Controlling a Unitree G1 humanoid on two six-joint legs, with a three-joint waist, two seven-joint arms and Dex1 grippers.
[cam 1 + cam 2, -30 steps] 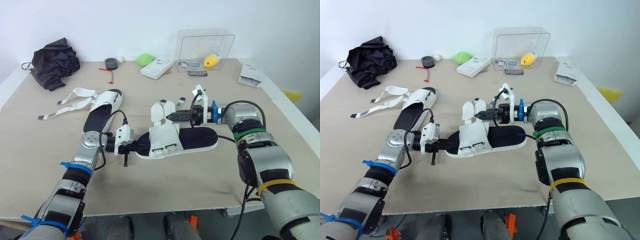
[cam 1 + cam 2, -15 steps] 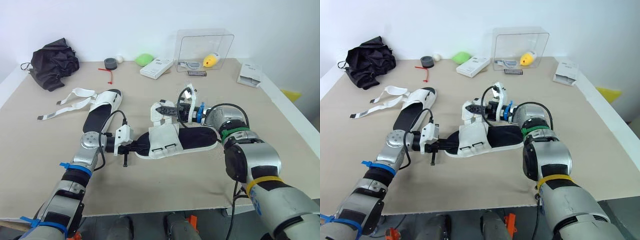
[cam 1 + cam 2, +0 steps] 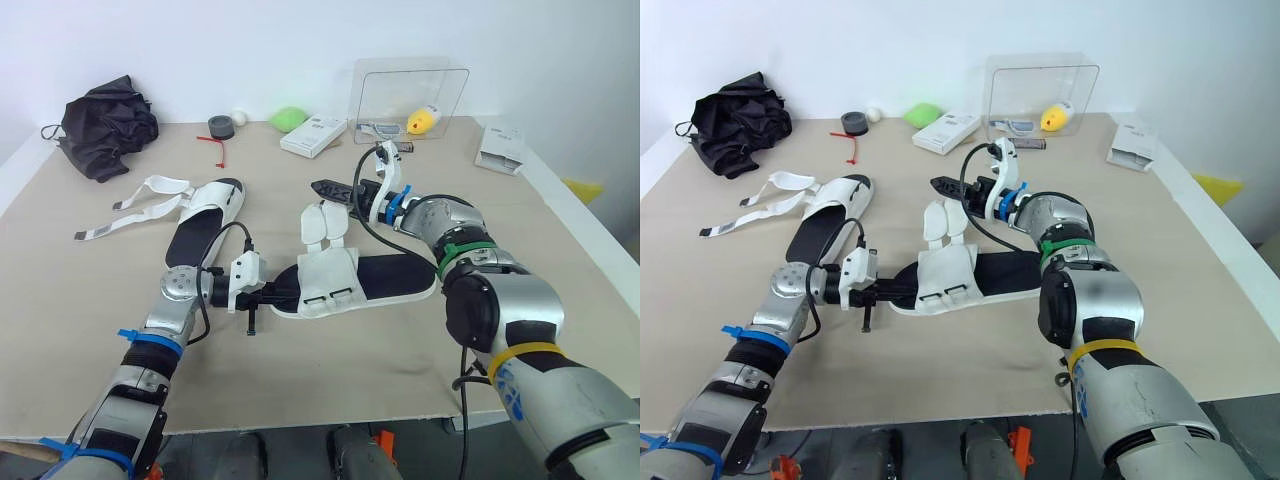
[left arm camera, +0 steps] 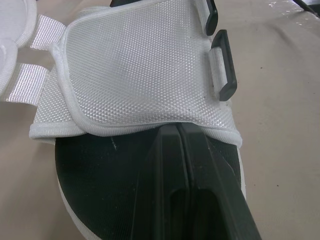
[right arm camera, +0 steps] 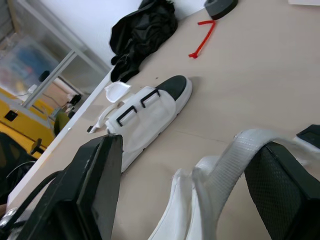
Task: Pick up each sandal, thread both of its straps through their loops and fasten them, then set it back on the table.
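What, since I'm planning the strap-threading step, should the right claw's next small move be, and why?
Probably lower the right claw onto the loose straps of the near sandal and pinch one. It hovers open and empty near them. Both straps lie unthreaded, clear of the black loops, and the left claw rests shut on the insole, apparently steadying it.
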